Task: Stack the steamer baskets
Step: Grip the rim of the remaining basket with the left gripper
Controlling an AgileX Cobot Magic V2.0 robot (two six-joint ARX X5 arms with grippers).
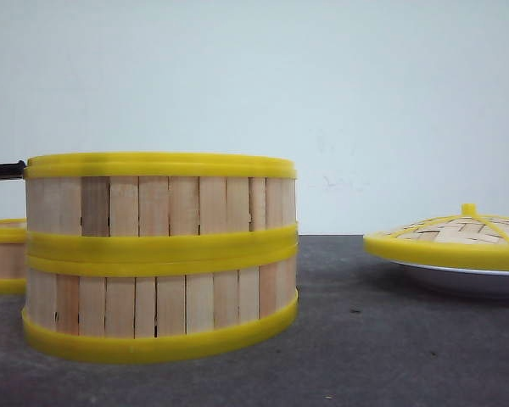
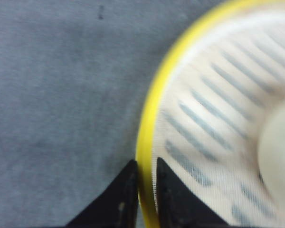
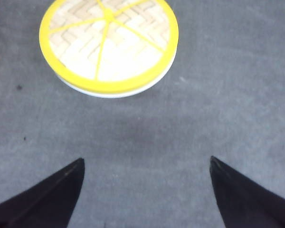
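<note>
Peeking cut off behind two stacked steamer baskets (image 1: 159, 254), a third basket (image 1: 3, 254); left gripper (image 2: 146, 166) pinches a blurred rim, right gripper (image 3: 146, 166) gapes empty.

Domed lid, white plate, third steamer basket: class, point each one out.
Domed lid (image 3: 109, 42): right wrist view, woven top.
White plate (image 1: 467, 280): front view, underside.
Third steamer basket (image 1: 4, 259): front view, slat wall.

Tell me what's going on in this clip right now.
Two steamer baskets already stand stacked on the dark table, and a third basket sits partly in view behind them to the left. The left gripper is closed around the yellow rim of a steamer basket; which one can't be told from its blurred view. The right gripper hangs open and empty over the table, near the woven lid resting on a white plate.
</note>
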